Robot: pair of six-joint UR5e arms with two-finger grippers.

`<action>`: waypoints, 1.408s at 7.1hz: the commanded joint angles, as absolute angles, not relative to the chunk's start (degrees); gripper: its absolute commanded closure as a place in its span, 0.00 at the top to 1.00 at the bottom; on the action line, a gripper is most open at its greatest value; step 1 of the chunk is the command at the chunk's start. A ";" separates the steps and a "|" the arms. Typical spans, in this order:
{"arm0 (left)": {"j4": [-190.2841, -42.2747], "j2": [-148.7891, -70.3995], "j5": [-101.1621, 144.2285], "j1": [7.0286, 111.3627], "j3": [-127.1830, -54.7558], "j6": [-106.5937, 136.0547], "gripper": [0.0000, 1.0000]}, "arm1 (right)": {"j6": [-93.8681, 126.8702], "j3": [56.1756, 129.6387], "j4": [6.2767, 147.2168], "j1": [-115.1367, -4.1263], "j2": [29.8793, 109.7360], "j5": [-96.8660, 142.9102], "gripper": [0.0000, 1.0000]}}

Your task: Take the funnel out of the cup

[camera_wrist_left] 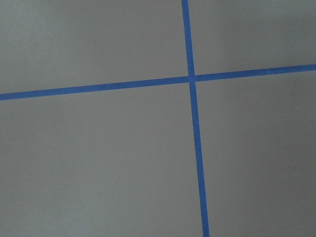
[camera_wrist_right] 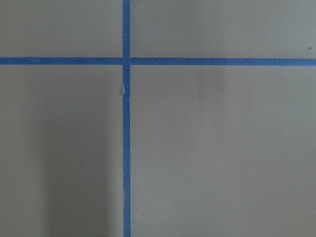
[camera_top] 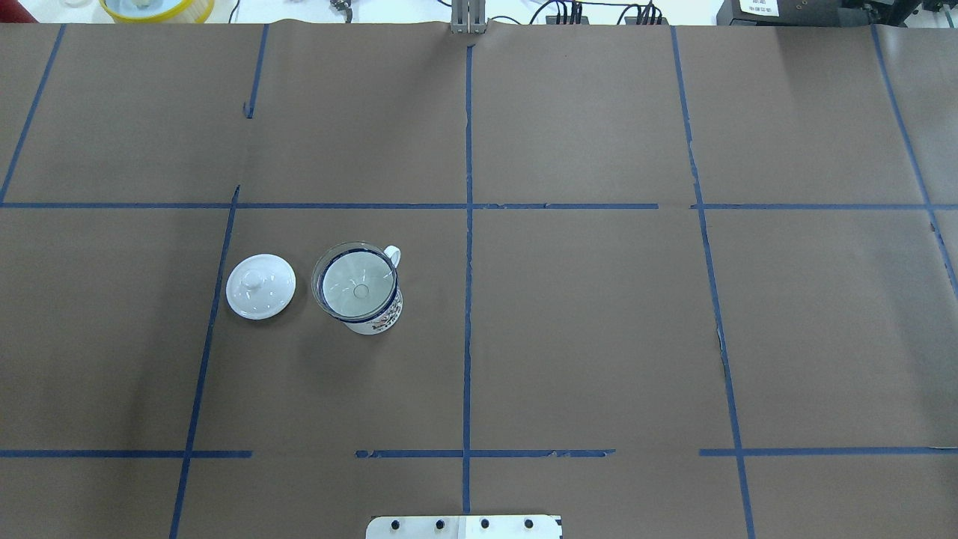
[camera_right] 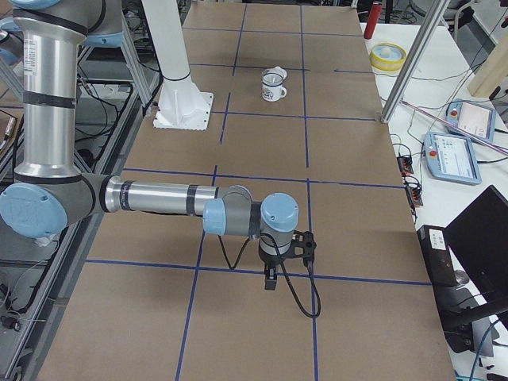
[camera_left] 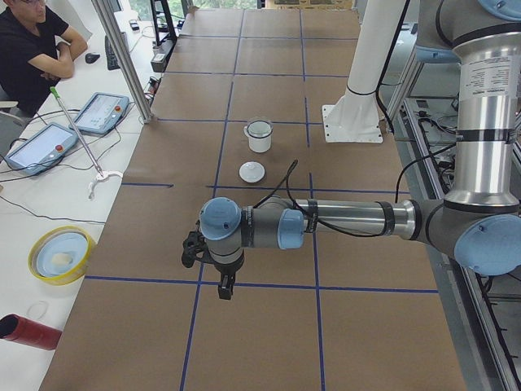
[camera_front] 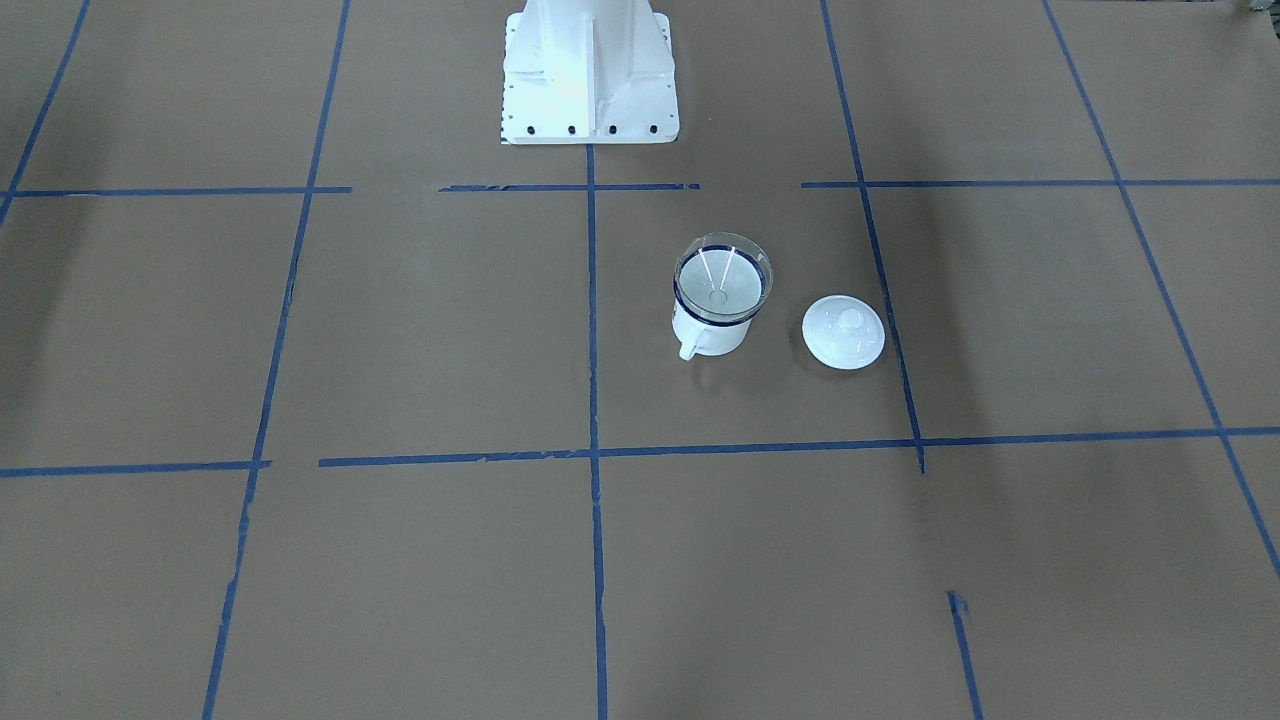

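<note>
The white cup (camera_front: 712, 335) with a dark blue rim stands upright on the brown table, its handle turned away from the robot. A clear funnel (camera_front: 722, 280) sits in its mouth, bowl resting on the rim. From overhead the funnel (camera_top: 355, 281) fills the cup (camera_top: 378, 318) in the left half of the table. My left gripper (camera_left: 224, 289) shows only in the exterior left view, hanging over the table's left end, far from the cup (camera_left: 259, 138); whether it is open or shut I cannot tell. My right gripper (camera_right: 271, 279) hangs over the opposite end; its state I cannot tell either. Both wrist views show only paper and tape.
A round white lid (camera_top: 260, 285) with a knob lies flat just beside the cup, on its outer left side. The white robot base (camera_front: 590, 75) stands at the table's near-robot edge. A person (camera_left: 28, 49), tablets (camera_left: 98, 112) and a yellow bowl (camera_left: 61, 254) are beyond the far edge.
</note>
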State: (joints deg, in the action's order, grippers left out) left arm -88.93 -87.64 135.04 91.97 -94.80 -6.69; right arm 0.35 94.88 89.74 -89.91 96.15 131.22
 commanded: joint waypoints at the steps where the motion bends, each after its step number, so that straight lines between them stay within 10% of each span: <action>1: -88.33 -88.77 134.22 91.93 -100.33 -3.46 1.00 | 0.35 94.92 89.74 -89.91 96.15 131.22 1.00; 10: -83.23 -101.57 126.86 58.94 -126.47 48.10 1.00 | 0.35 94.83 89.74 -89.91 96.07 131.22 1.00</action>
